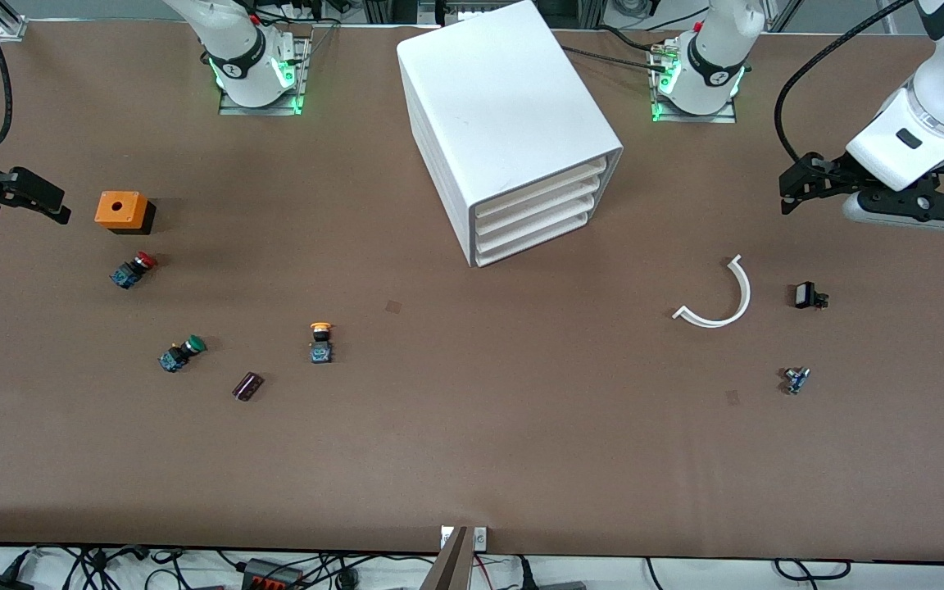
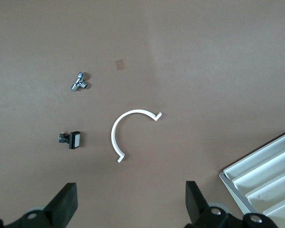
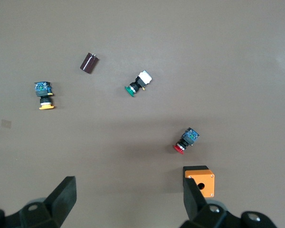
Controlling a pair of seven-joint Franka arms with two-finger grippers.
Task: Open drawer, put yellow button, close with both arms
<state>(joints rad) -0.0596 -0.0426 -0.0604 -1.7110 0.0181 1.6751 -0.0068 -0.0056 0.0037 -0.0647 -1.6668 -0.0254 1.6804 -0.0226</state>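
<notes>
Front view: drawer [image 1: 539, 190] shut; both claws gaped empty; left claw [image 1: 791, 187] hovered nearer it; right claw [image 1: 38, 201] waited over bench edge.

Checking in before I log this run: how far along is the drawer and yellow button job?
Nothing looks done yet. The drawer at the top of the cabinet is shut. The yellow button lies on the table, nearer the front camera than the cabinet. Nothing is in hand: the left gripper is open over its end of the table, the right gripper is open beside the orange box. Opening, placing and closing all remain.
</notes>
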